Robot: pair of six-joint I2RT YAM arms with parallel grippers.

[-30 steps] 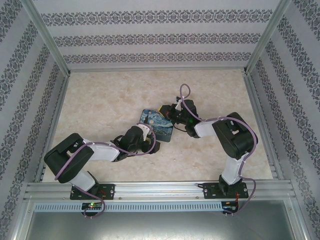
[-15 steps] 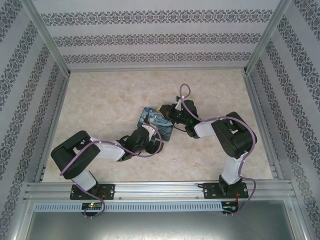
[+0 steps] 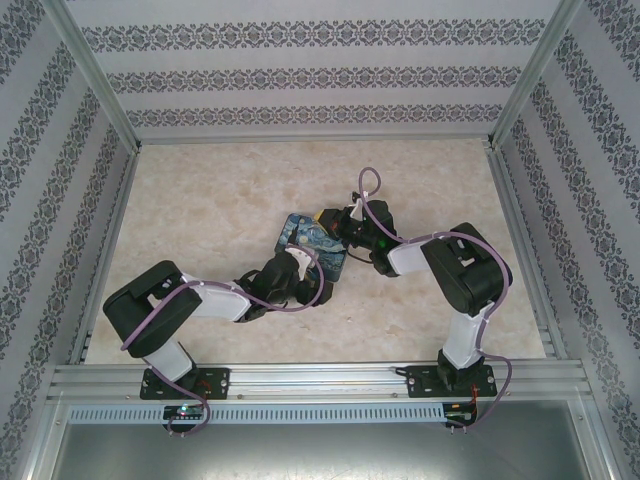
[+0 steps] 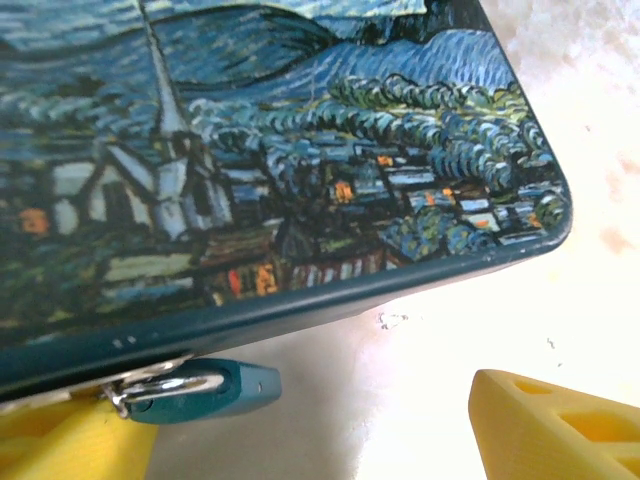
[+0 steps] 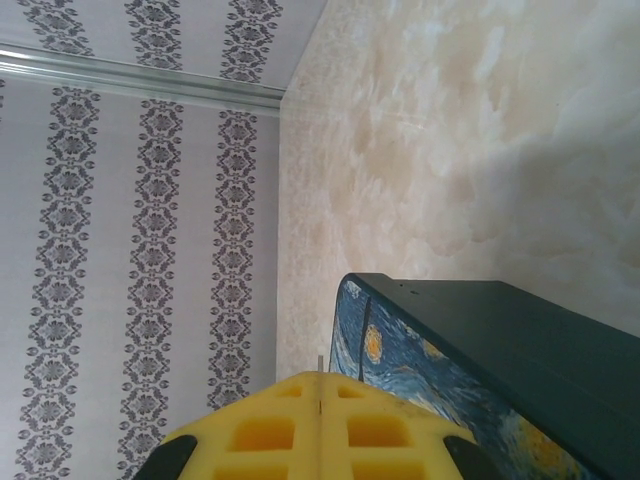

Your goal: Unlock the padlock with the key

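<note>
At box (image 4: 300, 150) edge — padlock (image 4: 210, 390) between wide-spread left jaws.

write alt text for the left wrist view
A small teal padlock sits at the lower edge of a night-sky painted box on a pale marbled table. Yellow jaws of the left gripper stand open below, one beside the padlock.

Top view looks down from behind; wrist views sit close — all share the box (image 4: 300, 150) just beyond left hand (image 4: 310, 430) and right hand (image 5: 320, 425).
</note>
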